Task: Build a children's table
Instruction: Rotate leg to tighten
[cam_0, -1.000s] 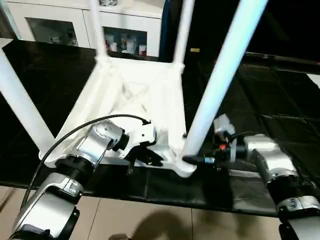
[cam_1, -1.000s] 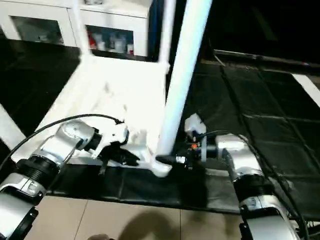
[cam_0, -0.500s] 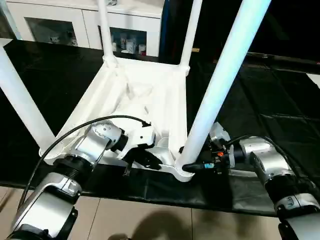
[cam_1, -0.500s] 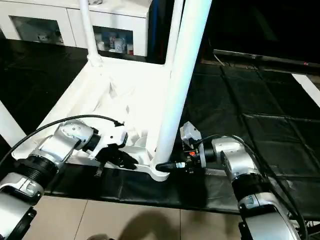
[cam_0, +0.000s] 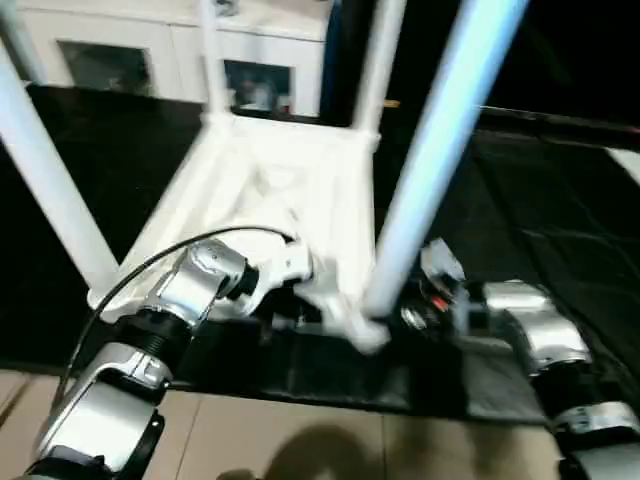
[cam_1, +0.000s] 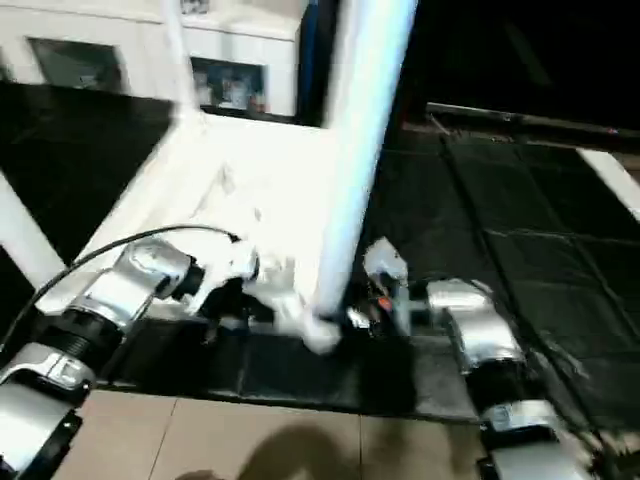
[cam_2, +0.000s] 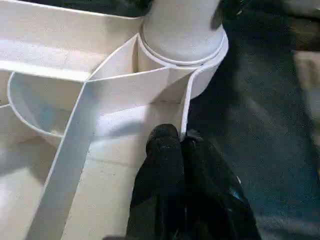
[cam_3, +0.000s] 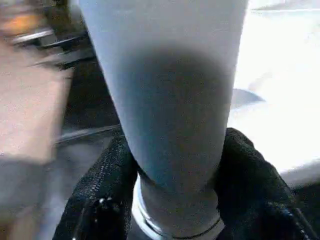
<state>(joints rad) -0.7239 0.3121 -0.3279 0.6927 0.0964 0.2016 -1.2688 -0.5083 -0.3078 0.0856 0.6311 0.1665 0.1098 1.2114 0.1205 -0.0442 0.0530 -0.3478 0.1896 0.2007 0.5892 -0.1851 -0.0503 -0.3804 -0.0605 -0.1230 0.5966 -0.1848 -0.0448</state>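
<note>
Black matting covers the bench (cam_0: 540, 190), and a white cabinet (cam_0: 150, 55) with glass doors stands beyond its far edge. On the bench lies the children's table (cam_0: 290, 190), upside down, its ribbed underside facing up and its legs rising from the corner sockets. The table's near edge runs along the near edge of the bench. The left gripper (cam_2: 181, 137) has its fingers (cam_2: 162, 150) pressed together on a thin upright rib just beside the near right corner socket (cam_2: 192, 55). The right gripper (cam_3: 175, 170) has its fingers (cam_3: 107, 175) on either side of the near right leg (cam_0: 430, 150), pinching it low, just above that socket.
</note>
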